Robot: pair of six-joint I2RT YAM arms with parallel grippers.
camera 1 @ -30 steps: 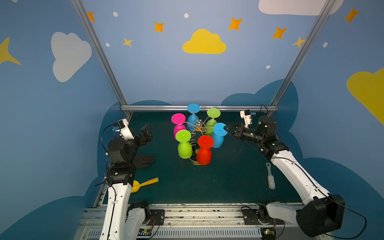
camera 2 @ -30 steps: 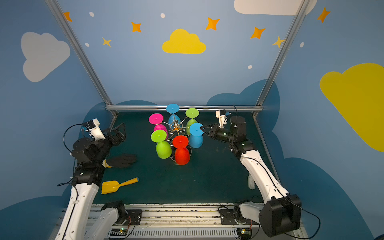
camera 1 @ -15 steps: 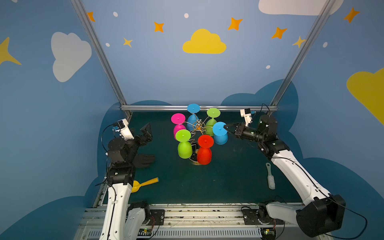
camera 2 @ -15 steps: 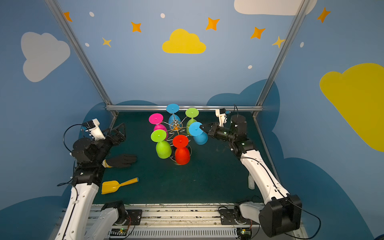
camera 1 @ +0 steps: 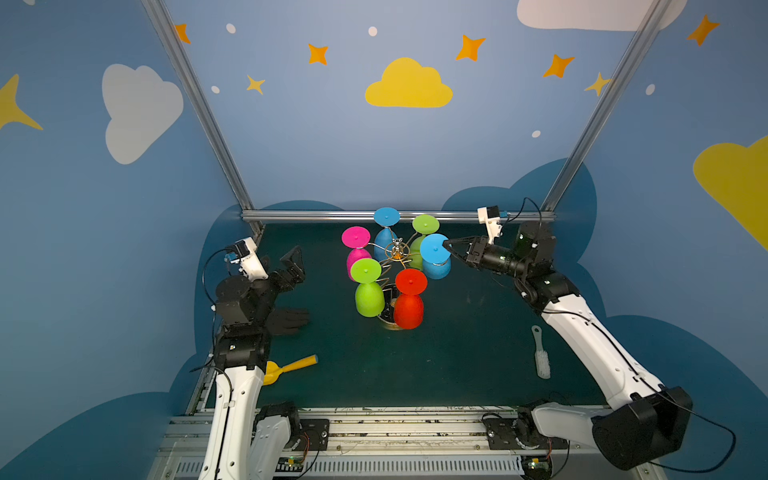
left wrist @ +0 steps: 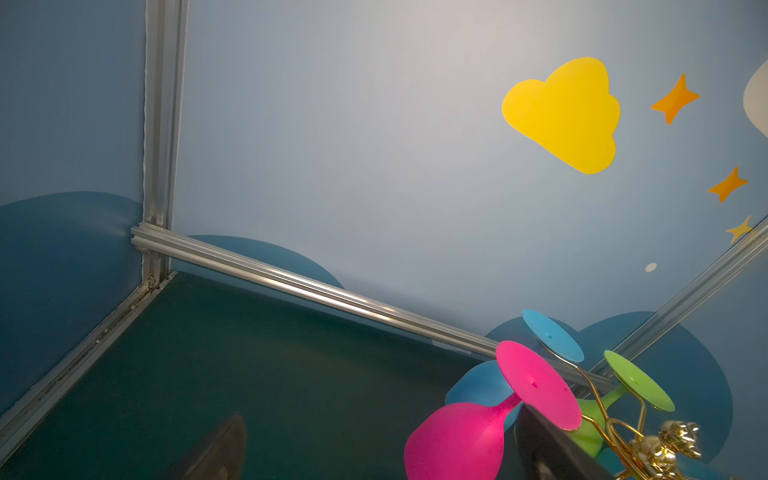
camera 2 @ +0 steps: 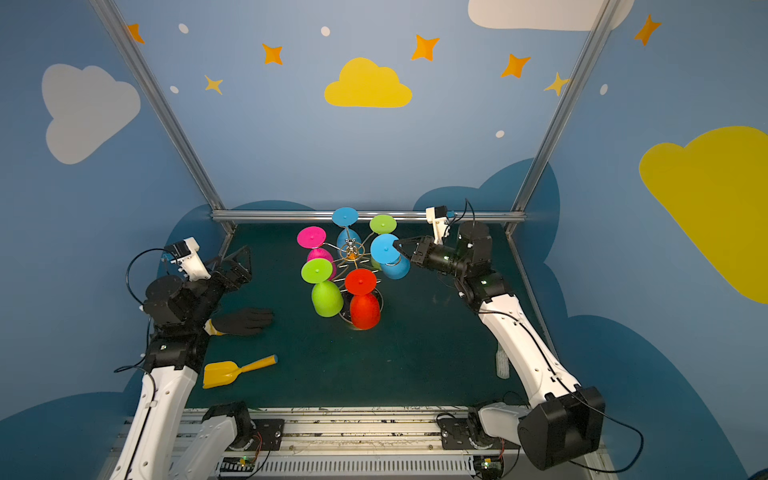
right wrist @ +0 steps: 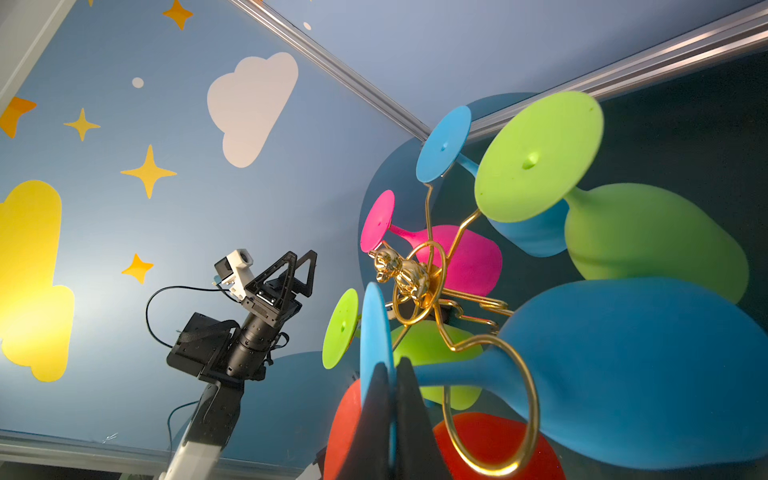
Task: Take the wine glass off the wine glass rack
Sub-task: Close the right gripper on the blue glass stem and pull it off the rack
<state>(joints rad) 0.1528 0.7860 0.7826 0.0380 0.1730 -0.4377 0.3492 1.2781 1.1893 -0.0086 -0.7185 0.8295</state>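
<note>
The gold wine glass rack (camera 1: 397, 251) (camera 2: 351, 249) (right wrist: 409, 278) stands mid-table with several coloured glasses hanging upside down on it. My right gripper (camera 1: 445, 245) (camera 2: 397, 243) (right wrist: 392, 386) is shut on the round foot of the blue wine glass (camera 1: 434, 249) (camera 2: 384, 248) on the rack's right side. In the right wrist view its bowl (right wrist: 644, 374) tilts away and its stem sits at a gold loop. My left gripper (camera 1: 291, 262) (camera 2: 241, 262) (left wrist: 382, 453) hangs open left of the rack, holding nothing.
Pink (camera 1: 356, 237), red (camera 1: 409, 299) and two green glasses (camera 1: 368, 291) (camera 1: 425, 224) plus a second blue one (camera 1: 386, 217) crowd the rack. A black glove (camera 1: 289, 320) and yellow scoop (camera 1: 291, 366) lie at the left, a white brush (camera 1: 540, 357) at the right.
My right gripper has finished closing on the blue glass's foot and nudged it slightly up and toward the rack's centre, tilting the glass. The left arm has not moved.
</note>
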